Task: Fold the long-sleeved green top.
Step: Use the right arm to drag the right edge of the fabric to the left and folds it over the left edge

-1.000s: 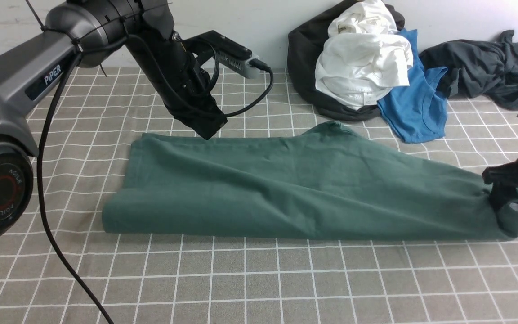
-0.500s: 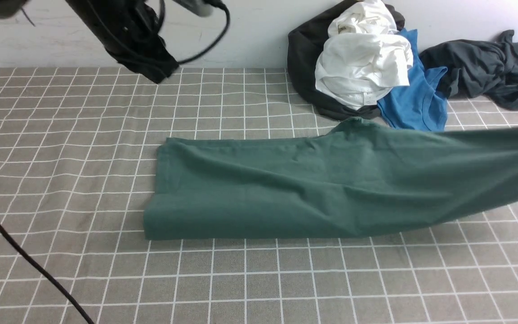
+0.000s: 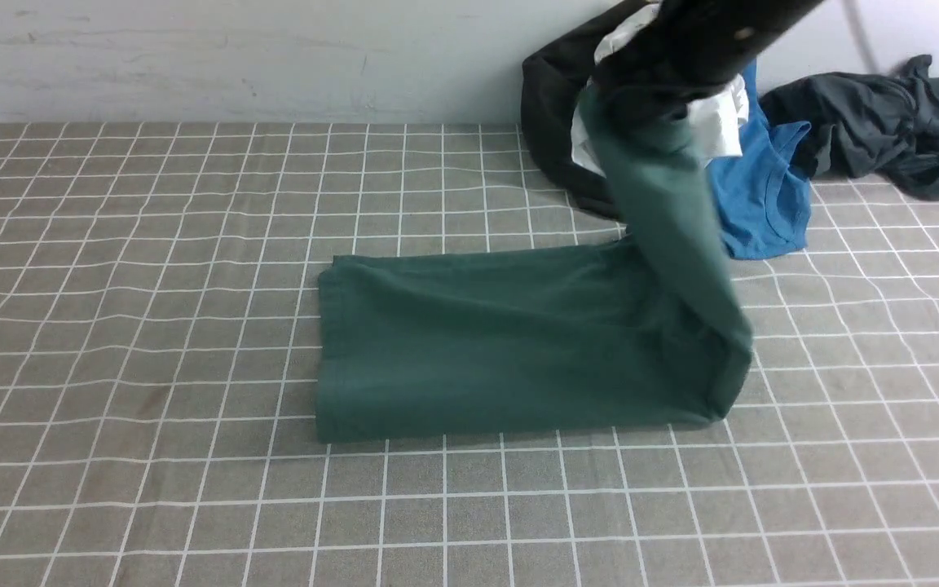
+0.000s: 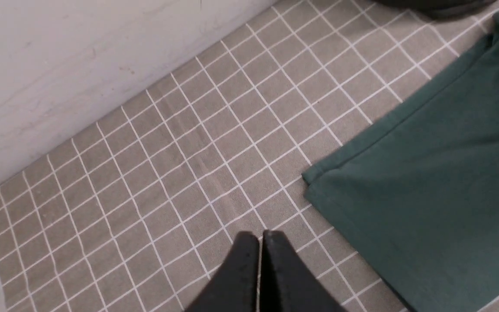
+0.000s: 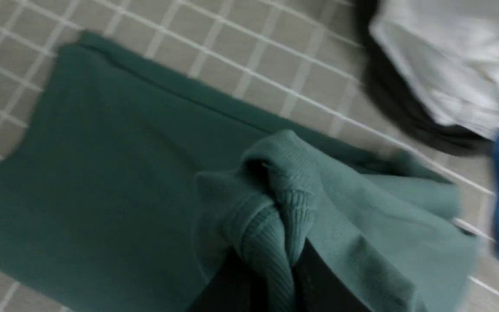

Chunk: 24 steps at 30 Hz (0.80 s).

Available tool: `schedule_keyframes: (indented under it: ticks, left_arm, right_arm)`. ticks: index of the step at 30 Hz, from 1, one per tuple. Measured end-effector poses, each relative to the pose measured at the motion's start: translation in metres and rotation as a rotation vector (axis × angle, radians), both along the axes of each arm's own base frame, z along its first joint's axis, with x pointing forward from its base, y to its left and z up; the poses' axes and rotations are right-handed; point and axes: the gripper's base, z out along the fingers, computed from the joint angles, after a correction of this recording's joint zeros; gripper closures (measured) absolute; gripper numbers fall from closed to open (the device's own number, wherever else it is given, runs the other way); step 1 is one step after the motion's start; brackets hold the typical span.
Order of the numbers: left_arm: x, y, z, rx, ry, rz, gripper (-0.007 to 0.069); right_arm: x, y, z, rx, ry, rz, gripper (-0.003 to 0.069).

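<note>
- The green top [image 3: 502, 350] was seen on the table [image 3: 152, 489], with its left part laid flat and its right part lifted up.
- The lifted part was pinched by the right gripper [image 5: 271, 264], and the cloth was bunched up between its fingers.
- That part was held up high, in front of the white clothes [image 3: 718, 122] and the black cloth [image 3: 559, 106].
- A bend was made in the green top at its right side, where the raised part was joined to the flat part.
- The left gripper [image 4: 260, 236] was closed tight, and nothing was held in it.
- It was kept away from the green top, and table, wall and part of the green top were seen around its tips.
- The white clothes were piled on the black cloth, close to the wall.
- The blue top [image 3: 767, 187] was placed just beside the white clothes.
- The dark grey clothing [image 3: 885, 122] was left in a heap, to the right of the blue top.
- The table was covered with grey cloth marked with white lines.
</note>
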Motion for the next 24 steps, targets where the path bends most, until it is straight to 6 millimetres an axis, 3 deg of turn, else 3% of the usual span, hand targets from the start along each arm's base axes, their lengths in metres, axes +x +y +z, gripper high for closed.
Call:
schedule_keyframes:
  ticks: [3,4,7,9,11,14,15,16,18,21,24]
  left_arm:
    - [-0.019,0.001,0.007,-0.007,-0.014,-0.001,0.0632]
    - [-0.019,0.001,0.006,-0.007,-0.01,-0.001,0.0632]
    - [-0.036,0.003,0.004,-0.009,0.005,0.001,0.0632]
    - [-0.045,0.004,0.0,-0.008,0.023,0.002,0.0632]
    - [-0.05,0.004,-0.002,-0.006,0.029,0.002,0.0632]
    - [-0.063,0.006,-0.004,0.003,0.037,0.002,0.0632]
    - [-0.063,0.006,-0.004,0.003,0.037,0.002,0.0632]
    - [-0.067,0.006,-0.003,0.005,0.034,0.003,0.0632]
    - [-0.072,0.007,0.0,0.0,0.026,0.006,0.0632]
    - [-0.078,0.007,0.003,-0.02,0.019,0.023,0.0632]
    - [-0.083,0.007,0.007,-0.045,0.014,0.037,0.0632]
  right_arm:
    - [0.002,0.058,-0.04,0.033,0.006,0.088,0.0601]
    - [0.003,0.062,-0.046,0.035,0.008,0.091,0.0601]
    - [0.003,0.103,-0.084,0.064,0.021,0.14,0.0585]
    - [0.002,0.119,-0.101,0.095,0.052,0.154,0.0525]
    - [0.003,0.123,-0.103,0.12,0.065,0.154,0.0481]
    - [0.003,0.128,-0.087,0.211,0.066,0.155,0.027]
    - [0.003,0.128,-0.086,0.213,0.064,0.156,0.0258]
    - [0.003,0.126,-0.075,0.215,0.055,0.166,0.0169]
    - [0.001,0.119,-0.063,0.164,0.052,0.183,0.0079]
    - [0.003,0.104,-0.057,0.037,0.046,0.181,0.0036]
    - [0.011,0.088,-0.062,-0.1,0.018,0.122,0.004]
